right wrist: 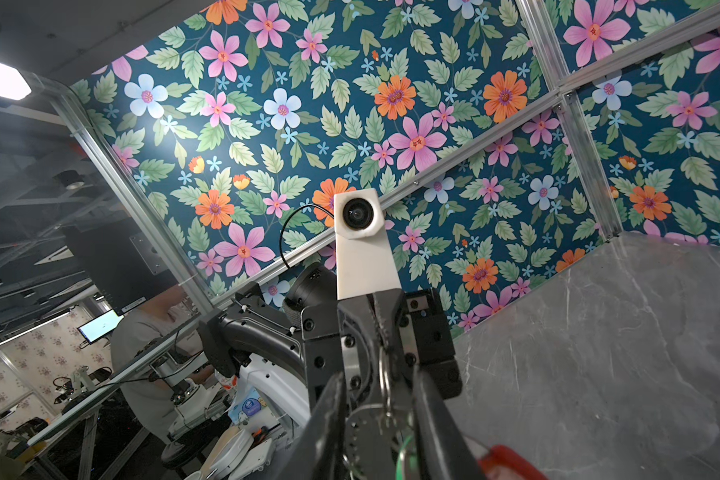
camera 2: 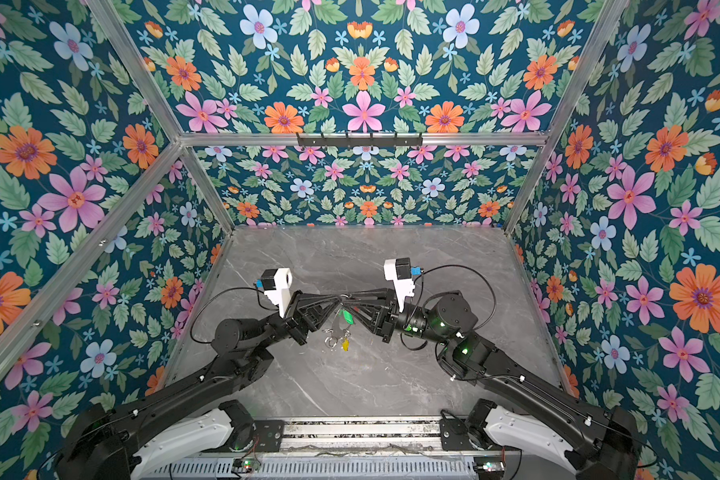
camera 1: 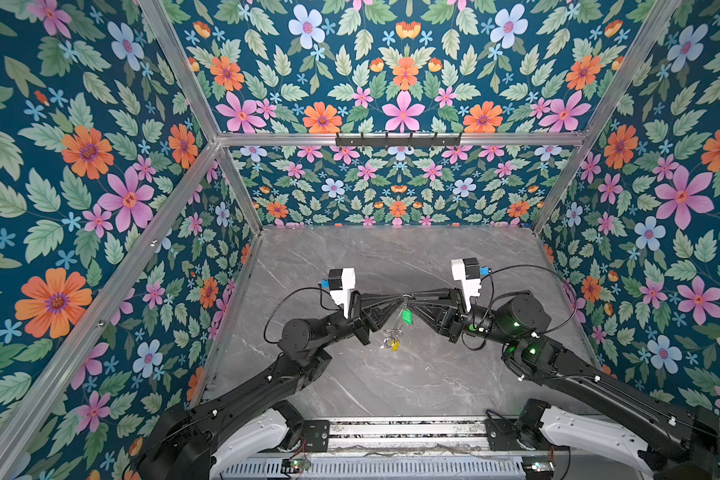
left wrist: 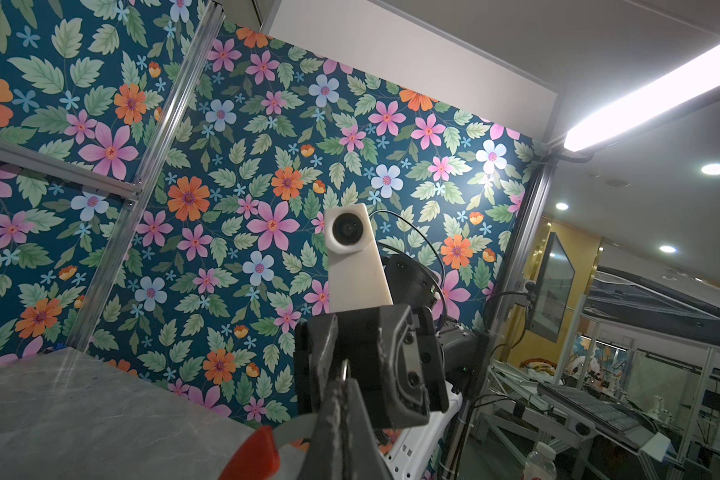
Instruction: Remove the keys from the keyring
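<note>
Left gripper point(camera 1: 400, 298), right gripper point(camera 1: 412, 297) tip to tip above worktop point(camera 1: 391, 257) centre.
Left clamped on keyring point(left wrist: 258, 453); right narrow around key point(right wrist: 375, 424), grip unclear; yellow tag point(camera 1: 395, 345) lowest.

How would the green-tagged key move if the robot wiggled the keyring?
It would probably swing freely, since the green-tagged key dangles loosely from the keyring. It is likely light, being small and thin. It may clink against the yellow-tagged key hanging nearby.
</note>
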You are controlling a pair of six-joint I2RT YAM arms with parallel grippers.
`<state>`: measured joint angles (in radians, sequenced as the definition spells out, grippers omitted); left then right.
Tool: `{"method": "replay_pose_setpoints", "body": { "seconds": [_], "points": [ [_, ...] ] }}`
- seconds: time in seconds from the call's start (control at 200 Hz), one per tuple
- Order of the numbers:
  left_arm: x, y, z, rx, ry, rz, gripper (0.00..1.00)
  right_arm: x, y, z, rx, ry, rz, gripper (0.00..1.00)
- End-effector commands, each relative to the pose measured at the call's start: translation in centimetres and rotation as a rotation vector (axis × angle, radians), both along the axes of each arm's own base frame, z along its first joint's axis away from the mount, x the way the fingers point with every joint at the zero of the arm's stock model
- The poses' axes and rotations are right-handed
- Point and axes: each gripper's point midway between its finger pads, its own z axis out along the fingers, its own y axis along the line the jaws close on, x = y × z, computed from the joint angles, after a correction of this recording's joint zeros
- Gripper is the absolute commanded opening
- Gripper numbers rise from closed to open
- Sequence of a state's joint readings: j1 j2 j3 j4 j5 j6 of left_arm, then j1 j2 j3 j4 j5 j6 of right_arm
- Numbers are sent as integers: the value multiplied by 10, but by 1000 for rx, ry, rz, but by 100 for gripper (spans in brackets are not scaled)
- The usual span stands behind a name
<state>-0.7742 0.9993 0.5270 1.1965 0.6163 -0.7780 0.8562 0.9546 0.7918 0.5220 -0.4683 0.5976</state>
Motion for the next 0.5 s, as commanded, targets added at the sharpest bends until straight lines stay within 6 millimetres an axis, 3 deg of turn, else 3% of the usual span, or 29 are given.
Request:
{"method": "replay_pose_setpoints", "body": {
  "seconds": [0.0, 0.27, 0.495],
  "points": [
    [-3, 6, 9, -39, -33, 12, 0, -2, -1, 10, 30, -32, 1, 22],
    [-4, 6, 7, -38, -27, 11, 0, -1, -2, 7, 22, -29, -12, 14],
    [-4, 6, 6, -36, -26, 9, 2, 1, -3, 4, 4, -23, -27, 0]
  ]
}}
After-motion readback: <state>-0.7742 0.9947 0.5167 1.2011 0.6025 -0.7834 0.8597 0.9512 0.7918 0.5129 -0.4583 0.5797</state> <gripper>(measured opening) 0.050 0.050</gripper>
